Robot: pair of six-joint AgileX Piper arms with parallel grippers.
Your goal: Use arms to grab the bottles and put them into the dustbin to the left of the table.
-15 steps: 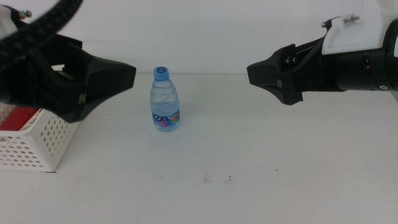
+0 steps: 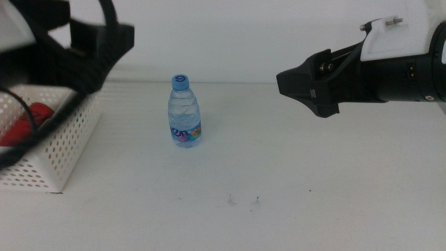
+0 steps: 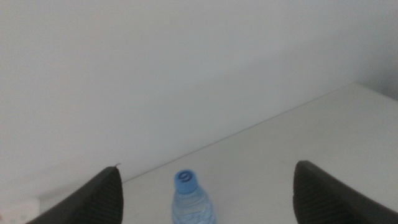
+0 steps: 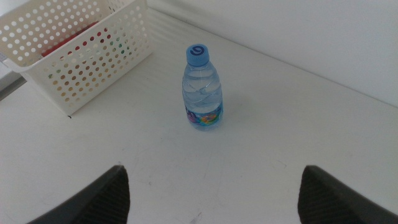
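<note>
A small clear water bottle (image 2: 185, 111) with a blue cap stands upright on the white table (image 2: 279, 181), left of centre. My left gripper (image 2: 104, 45) hangs raised at the upper left, above the dustbin (image 2: 52, 150), a white perforated basket at the table's left. In the left wrist view that gripper (image 3: 208, 167) is open and empty, with the bottle (image 3: 191, 202) low between its jaws and well ahead. A red can (image 2: 28, 122) lies inside the basket. My right gripper (image 2: 296, 84) hovers to the right of the bottle, open and empty (image 4: 214, 168); the bottle (image 4: 202, 87) and basket (image 4: 74, 59) are ahead of it.
A black cable (image 2: 28, 139) from the left arm loops across the front of the basket. A few small dark specks (image 2: 244, 202) mark the table near its front. A pale wall rises behind the table's far edge.
The left arm has lifted and drawn back to the left, uncovering the basket and the red can. The bottle and the right arm have not moved.
</note>
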